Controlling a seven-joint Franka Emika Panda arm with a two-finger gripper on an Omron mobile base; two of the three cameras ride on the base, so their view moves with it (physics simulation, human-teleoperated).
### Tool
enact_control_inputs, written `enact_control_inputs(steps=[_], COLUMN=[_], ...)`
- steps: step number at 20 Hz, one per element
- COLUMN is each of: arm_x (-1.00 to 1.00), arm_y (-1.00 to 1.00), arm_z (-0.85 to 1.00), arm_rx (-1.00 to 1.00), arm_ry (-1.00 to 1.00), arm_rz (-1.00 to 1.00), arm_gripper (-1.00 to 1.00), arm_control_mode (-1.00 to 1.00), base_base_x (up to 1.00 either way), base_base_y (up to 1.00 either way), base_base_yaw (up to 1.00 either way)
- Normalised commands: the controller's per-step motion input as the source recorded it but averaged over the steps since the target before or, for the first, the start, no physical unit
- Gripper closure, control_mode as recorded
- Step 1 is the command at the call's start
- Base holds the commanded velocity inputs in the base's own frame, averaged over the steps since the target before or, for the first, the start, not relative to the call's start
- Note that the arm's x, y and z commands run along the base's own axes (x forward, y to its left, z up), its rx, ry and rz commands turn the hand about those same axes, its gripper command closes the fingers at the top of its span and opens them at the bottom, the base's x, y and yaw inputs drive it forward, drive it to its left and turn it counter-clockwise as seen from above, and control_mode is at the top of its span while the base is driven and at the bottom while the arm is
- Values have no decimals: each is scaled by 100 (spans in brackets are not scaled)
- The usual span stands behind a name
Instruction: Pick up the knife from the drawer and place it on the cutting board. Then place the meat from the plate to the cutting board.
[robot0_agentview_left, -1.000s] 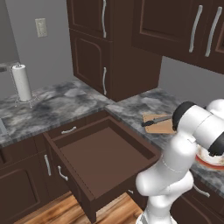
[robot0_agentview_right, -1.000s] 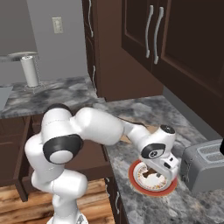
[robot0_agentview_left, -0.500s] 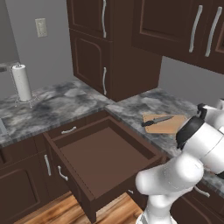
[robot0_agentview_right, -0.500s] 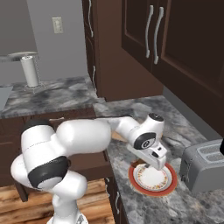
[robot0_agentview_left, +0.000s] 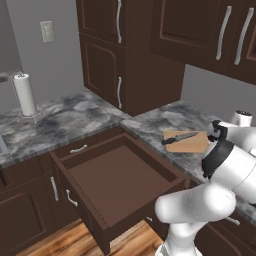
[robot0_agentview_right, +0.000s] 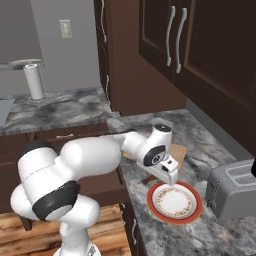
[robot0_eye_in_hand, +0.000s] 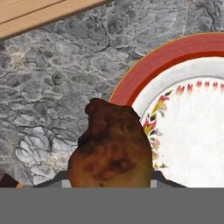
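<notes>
Grey marbled tabletop (robot0_agentview_right: 200, 235): meat transfer step in hand.
Tool (robot0_agentview_right: 169, 176) is clamped on the lumpy brown meat (robot0_eye_in_hand: 111, 148), held above the near-left rim of the glossy round plate (robot0_agentview_right: 175, 201). Knife (robot0_agentview_left: 179, 138) lies on the flat tan cutting board (robot0_agentview_left: 192, 144). Next move, as judged: carry the meat left to the board, then release.

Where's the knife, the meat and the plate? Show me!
knife (robot0_agentview_left: 180, 138), left base view, middle of its blade.
meat (robot0_eye_in_hand: 111, 148), hand view, its brown middle.
plate (robot0_agentview_right: 175, 201), right base view, its white centre.
</notes>
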Motion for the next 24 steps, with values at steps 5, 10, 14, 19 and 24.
enact_control_inputs(steps=[5, 10, 14, 19, 24], arm_x=[55, 58, 52, 50, 49], arm_y=[0, 0, 0, 0, 0], arm_z=[0, 1, 0, 0, 0], arm_rx=[0, 0, 1, 3, 4], arm_ry=[1, 2, 0, 1, 2], arm_rz=[8, 11, 9, 8, 8], arm_gripper=[100, 100, 100, 100, 100], arm_control_mode=[-100, -100, -100, -100, -100], base_base_x=[0, 0, 0, 0, 0], base_base_y=[0, 0, 0, 0, 0], base_base_yaw=[0, 0, 0, 0, 0])
